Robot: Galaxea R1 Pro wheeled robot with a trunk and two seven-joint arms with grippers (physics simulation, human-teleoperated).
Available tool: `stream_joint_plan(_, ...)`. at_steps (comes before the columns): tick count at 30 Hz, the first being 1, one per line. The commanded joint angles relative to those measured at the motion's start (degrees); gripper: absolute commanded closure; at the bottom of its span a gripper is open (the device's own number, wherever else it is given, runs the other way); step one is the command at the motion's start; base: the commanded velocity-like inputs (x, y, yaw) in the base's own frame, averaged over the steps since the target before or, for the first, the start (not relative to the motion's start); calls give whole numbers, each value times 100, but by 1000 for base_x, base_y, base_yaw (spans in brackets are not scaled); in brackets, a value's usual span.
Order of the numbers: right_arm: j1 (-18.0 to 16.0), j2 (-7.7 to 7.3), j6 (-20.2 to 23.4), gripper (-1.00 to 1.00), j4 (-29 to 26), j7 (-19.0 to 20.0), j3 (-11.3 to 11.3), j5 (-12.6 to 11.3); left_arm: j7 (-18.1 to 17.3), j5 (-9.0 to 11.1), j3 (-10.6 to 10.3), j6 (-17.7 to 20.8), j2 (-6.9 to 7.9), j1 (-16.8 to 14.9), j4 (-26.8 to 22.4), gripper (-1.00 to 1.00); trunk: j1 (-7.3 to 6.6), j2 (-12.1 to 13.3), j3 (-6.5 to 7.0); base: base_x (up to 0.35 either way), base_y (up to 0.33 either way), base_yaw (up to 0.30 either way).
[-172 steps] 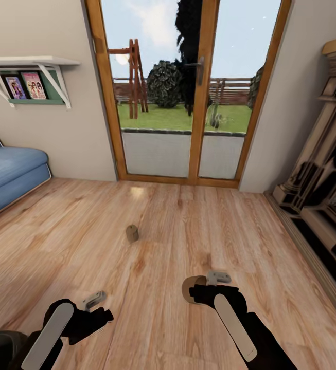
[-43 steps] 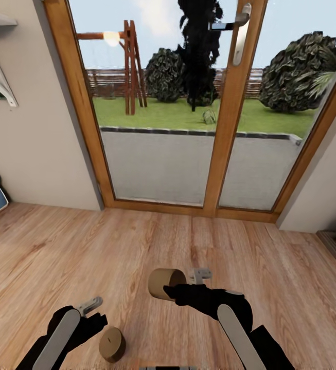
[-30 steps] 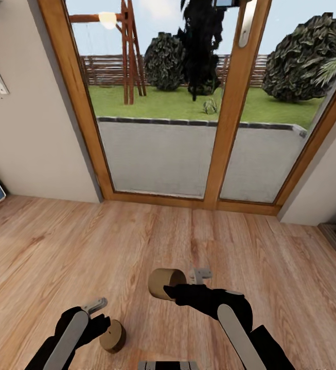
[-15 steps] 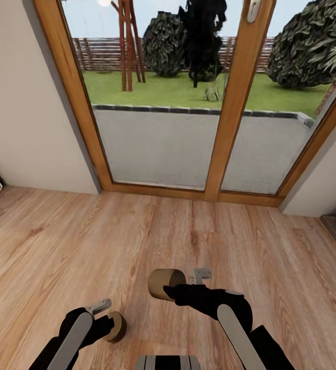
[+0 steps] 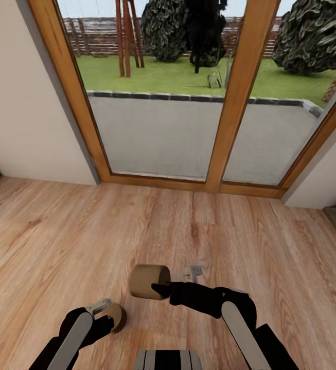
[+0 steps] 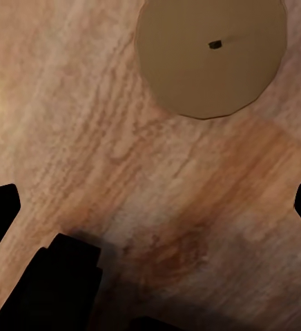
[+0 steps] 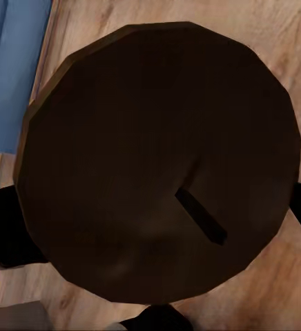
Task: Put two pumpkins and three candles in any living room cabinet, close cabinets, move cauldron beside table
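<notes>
Since half a second ago your head camera has tipped further down, and your right gripper [image 5: 160,289] has carried its candle [image 5: 148,281] a little leftward. That candle lies on its side, pinched between the fingers, above the plank floor [image 5: 270,246]. Your left gripper [image 5: 107,314] hangs with its fingers spread wide over the floor, and the second candle [image 6: 211,55] stands on the planks just ahead of it, untouched, well short of the glass doors [image 5: 188,92].
</notes>
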Motion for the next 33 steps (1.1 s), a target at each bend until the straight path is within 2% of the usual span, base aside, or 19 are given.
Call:
stream_joint_plan(1,2,-2,16,100,-3,94,-13,31,59,54,-16,0,5,-3,-6,-100,1,-3,-27,0,0,0)
stream_joint_plan(5,12,0,14,100,-3,175,-33,65,59,54,-23,0,4,-3,-13,-100,4,-5,-49,0,0,0)
stream_joint_plan(8,12,3,14,100,2,183,-34,70,59,54,-30,0,4,-3,-15,-100,12,-9,-116,0,0,0)
stream_joint_plan(15,16,4,6,100,14,177,-36,80,59,54,-37,0,4,-3,-31,-100,12,-9,-116,2,0,0)
stream_joint_plan(20,19,4,6,100,14,176,-37,82,60,46,-247,0,12,-3,-32,-100,12,-9,-116,127,-92,0)
stream_joint_plan(33,15,4,6,100,15,176,-43,86,66,46,-261,0,20,-3,-27,-100,12,-9,-116,109,23,0)
